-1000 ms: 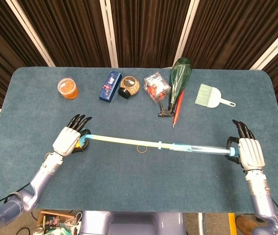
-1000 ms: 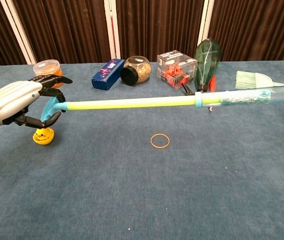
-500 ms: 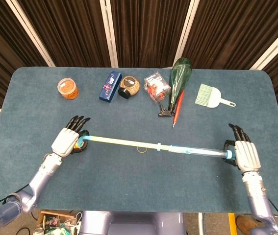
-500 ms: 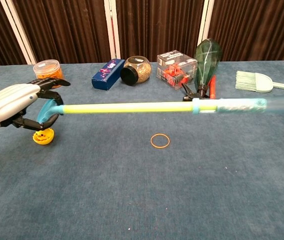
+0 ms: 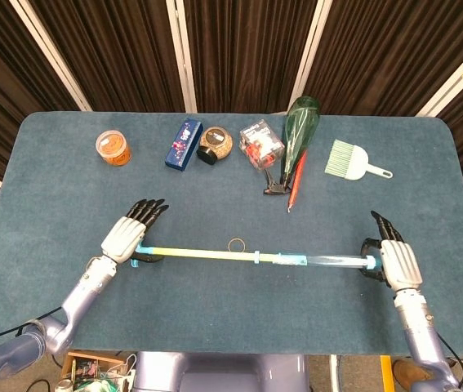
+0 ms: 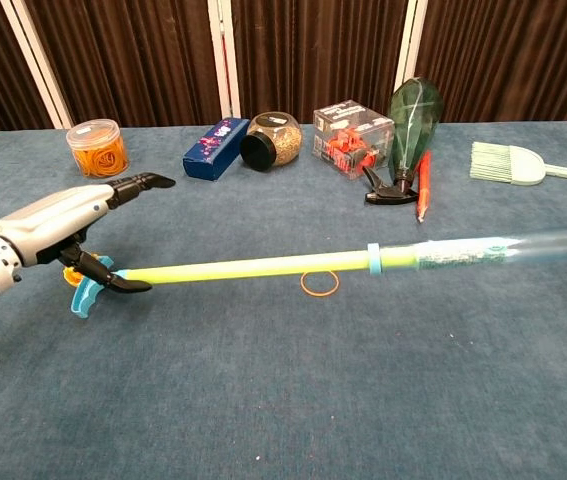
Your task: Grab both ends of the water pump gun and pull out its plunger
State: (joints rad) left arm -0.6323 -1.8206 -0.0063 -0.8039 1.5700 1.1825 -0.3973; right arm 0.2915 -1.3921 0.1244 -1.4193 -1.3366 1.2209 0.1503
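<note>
Your pump gun lies stretched across the near middle of the table, parallel to its front edge and held low over the cloth. A long yellow-green plunger shows out of the clear barrel, so most of the pull looks done. Whether the plunger is fully out of the barrel you cannot tell from these views; the blue collar still sits where rod meets barrel, so judge it as nearly there, with a last bit of draw or a set-down left.

Your left hand pinches the blue handle between thumb and lower fingers, the other fingers stretched forward. Your right hand is opening at the barrel's far end, fingers stretched forward, so the grip is not clear.

Behind the gun, well apart: a green bottle lying on its side, a pale brush, a clear box, a blue box, a round jar, an orange tub, a red pen. A small yellow toy lies by the handle, and the rubber band just beside the rod; it should not hinder you.
</note>
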